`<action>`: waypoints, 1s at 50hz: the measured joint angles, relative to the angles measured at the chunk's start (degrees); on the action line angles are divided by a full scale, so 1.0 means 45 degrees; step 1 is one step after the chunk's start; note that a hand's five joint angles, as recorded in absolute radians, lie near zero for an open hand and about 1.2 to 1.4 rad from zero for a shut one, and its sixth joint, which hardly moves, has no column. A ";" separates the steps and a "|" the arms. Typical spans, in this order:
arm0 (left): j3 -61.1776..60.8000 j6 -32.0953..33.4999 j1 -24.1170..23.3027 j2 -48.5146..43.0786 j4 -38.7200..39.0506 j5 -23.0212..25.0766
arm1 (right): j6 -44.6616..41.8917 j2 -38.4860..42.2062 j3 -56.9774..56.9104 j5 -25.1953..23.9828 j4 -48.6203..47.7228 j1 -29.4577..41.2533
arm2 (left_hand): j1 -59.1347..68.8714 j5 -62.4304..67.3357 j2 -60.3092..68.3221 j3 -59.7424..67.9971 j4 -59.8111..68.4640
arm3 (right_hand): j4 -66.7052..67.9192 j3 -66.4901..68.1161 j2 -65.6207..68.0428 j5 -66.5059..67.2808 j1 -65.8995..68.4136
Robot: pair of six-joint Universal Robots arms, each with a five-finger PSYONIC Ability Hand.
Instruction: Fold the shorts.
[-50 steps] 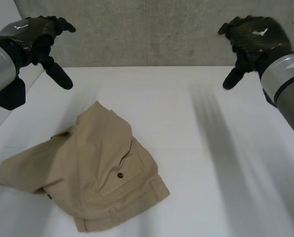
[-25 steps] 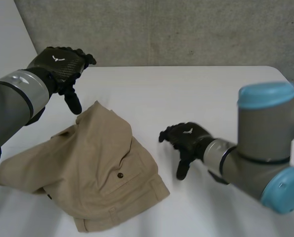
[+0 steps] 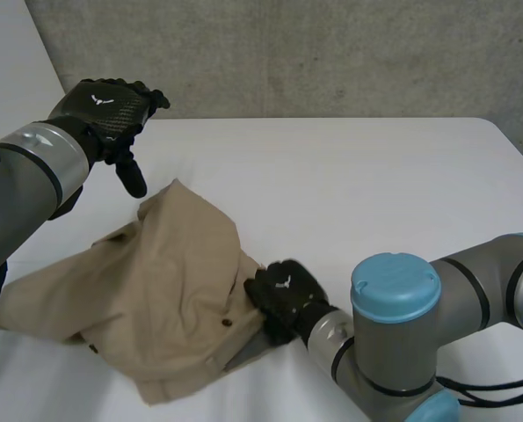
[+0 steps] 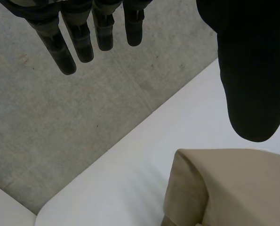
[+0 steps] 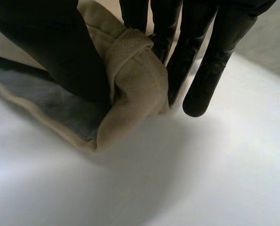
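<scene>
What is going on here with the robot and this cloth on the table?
A two-armed robot is working on beige shorts that lie crumpled on the white table. Its right hand pinches a thick edge of the shorts between thumb and fingers, on the side nearest to that arm, and the grey inside of the cloth shows there. Its left hand hovers open above the far corner of the shorts and appears not to touch them. No neat fold is made yet.

My right hand (image 3: 283,294) is now on the shorts (image 3: 156,290), no longer beside them. It pinches the waistband edge, now lifted and curled over, underside showing.
</scene>
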 measured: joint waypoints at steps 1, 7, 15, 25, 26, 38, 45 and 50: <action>-0.0010 0.0001 -0.0004 0.0005 0.0049 -0.0002 | -0.0088 -0.0071 -0.0068 0.0337 -0.0255 -0.0032 | 0.0000 0.0000 0.0000 0.0000 0.0000 | 0.0000 0.0000 0.0000 0.0000 0.0000; -0.0031 0.0004 -0.0012 0.0068 0.0177 -0.0004 | -0.0905 -0.0612 -0.0765 0.1644 -0.0649 -0.0732 | 0.0000 0.0000 0.0000 0.0001 0.0000 | 0.1064 0.1074 0.1021 0.1055 0.1591; -0.0032 0.0003 -0.0031 0.0161 0.0210 -0.0004 | -0.2998 -0.0335 -0.3087 0.1904 -0.0444 -0.2884 | 0.0000 0.0000 0.0000 0.0000 0.0000 | 0.1111 0.1389 0.1022 0.1055 0.1640; -0.0140 0.0003 -0.0112 0.0136 0.0199 -0.0002 | -0.5482 0.2559 -0.7446 0.0589 -0.0459 -0.5207 | 0.0000 0.0000 0.0000 0.0001 0.0000 | -0.1181 -0.0780 -0.1481 -0.0948 -0.0494; -0.0148 0.0003 -0.0118 0.0134 0.0199 -0.0001 | -0.5507 0.2623 -0.7515 0.0550 -0.0470 -0.5235 | 0.0000 0.0000 0.0000 0.0001 0.0000 | -0.1181 -0.0780 -0.1481 -0.0948 -0.0494; -0.0565 0.0044 -0.0526 0.0044 0.0211 0.0038 | -0.4679 0.1183 -0.5976 0.0221 -0.0653 -0.5323 | 0.0001 0.0000 0.0000 0.0001 0.0000 | -1.1066 -1.0884 -1.1134 -1.0355 -0.8297; -0.1150 0.0181 -0.0961 0.0053 0.0156 0.0016 | -0.2756 -0.1904 -0.2970 0.0323 0.0532 -0.5403 | 0.0148 0.0058 0.0122 0.0041 0.0081 | -1.1065 -1.0877 -1.1134 -1.0355 -0.8297; -0.1916 0.0198 -0.1218 0.0119 0.0067 -0.0027 | -0.1952 -0.3230 -0.1602 0.0276 0.2117 -0.5453 | 0.1783 0.1378 0.1487 0.1273 0.1456 | -0.9749 -0.9216 -0.9572 -0.9169 -0.7159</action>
